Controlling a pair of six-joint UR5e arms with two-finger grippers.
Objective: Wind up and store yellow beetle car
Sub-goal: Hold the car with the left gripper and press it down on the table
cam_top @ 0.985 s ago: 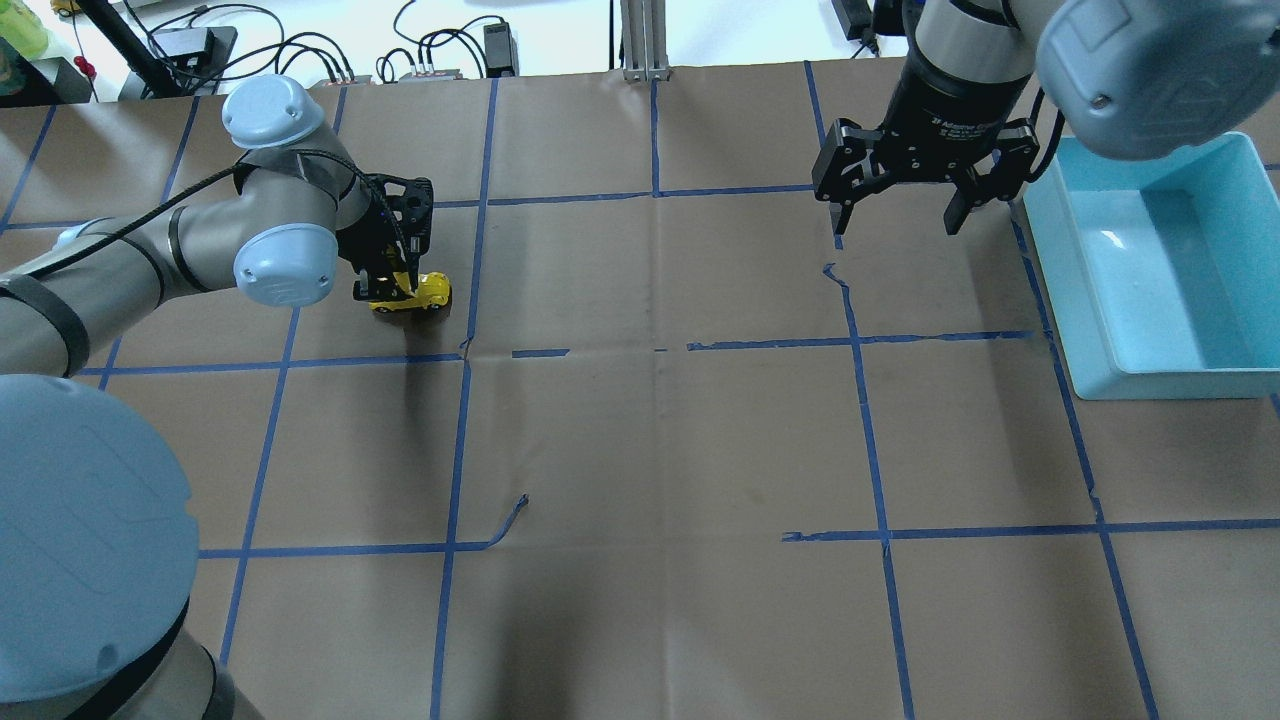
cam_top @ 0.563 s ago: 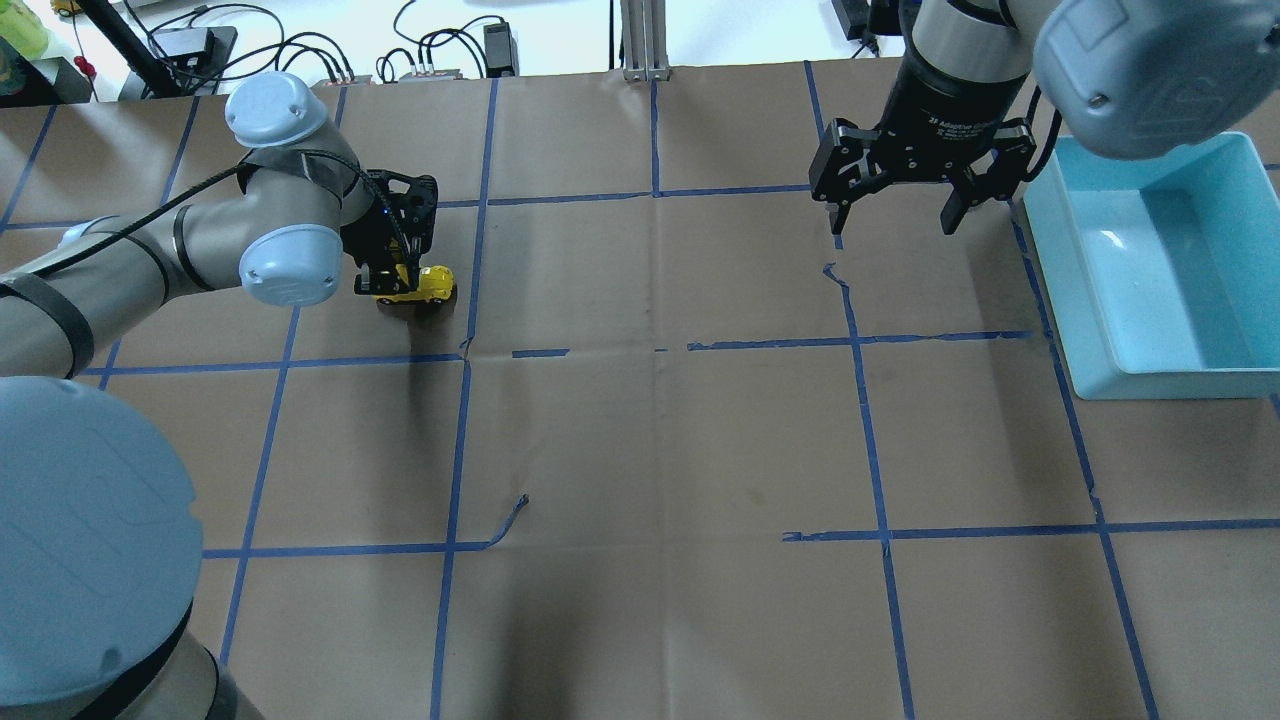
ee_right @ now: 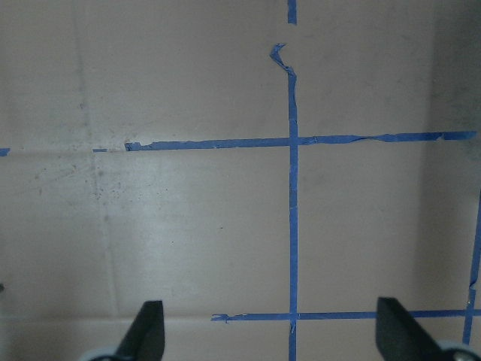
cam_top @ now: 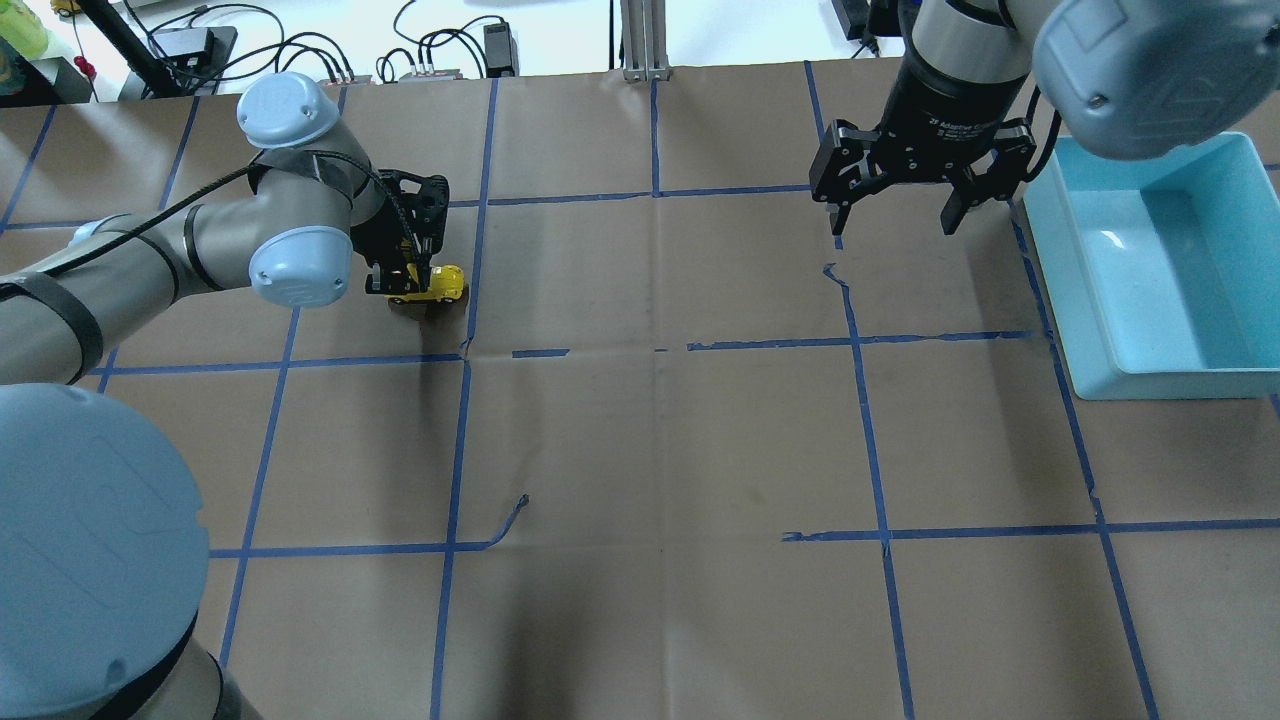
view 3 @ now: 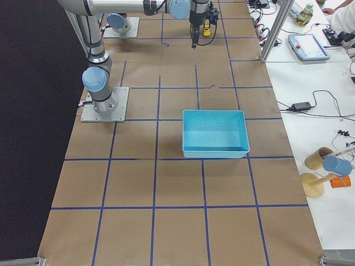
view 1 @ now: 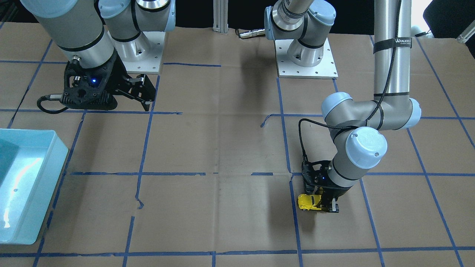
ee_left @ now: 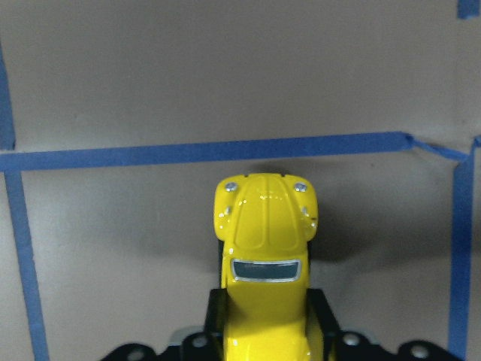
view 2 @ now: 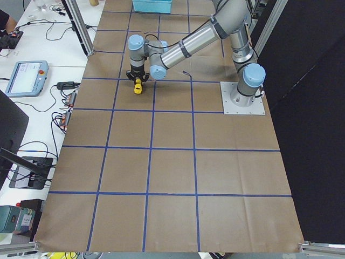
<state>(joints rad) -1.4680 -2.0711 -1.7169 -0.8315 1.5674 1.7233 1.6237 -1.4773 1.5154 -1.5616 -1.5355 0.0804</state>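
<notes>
The yellow beetle car [cam_top: 432, 285] stands on the brown paper at the far left of the table. My left gripper [cam_top: 405, 287] is shut on its rear half, fingers on both sides. In the front-facing view the car [view 1: 308, 202] pokes out from the gripper [view 1: 326, 205] with its nose toward the table's middle. The left wrist view shows the car's hood and windscreen [ee_left: 264, 248] straight ahead, its wheels at the paper. My right gripper [cam_top: 892, 222] is open and empty, hanging above the table beside the blue bin. Its two fingertips [ee_right: 149, 331] frame bare paper.
A light blue bin [cam_top: 1160, 270] stands at the far right edge, also seen in the front-facing view [view 1: 22, 185]. Blue tape lines [cam_top: 460, 350] grid the brown paper. Cables and power boxes [cam_top: 300, 50] lie beyond the table's far edge.
My left gripper has slid the yellow car a little to the right along the paper. The right arm has stayed in place.
</notes>
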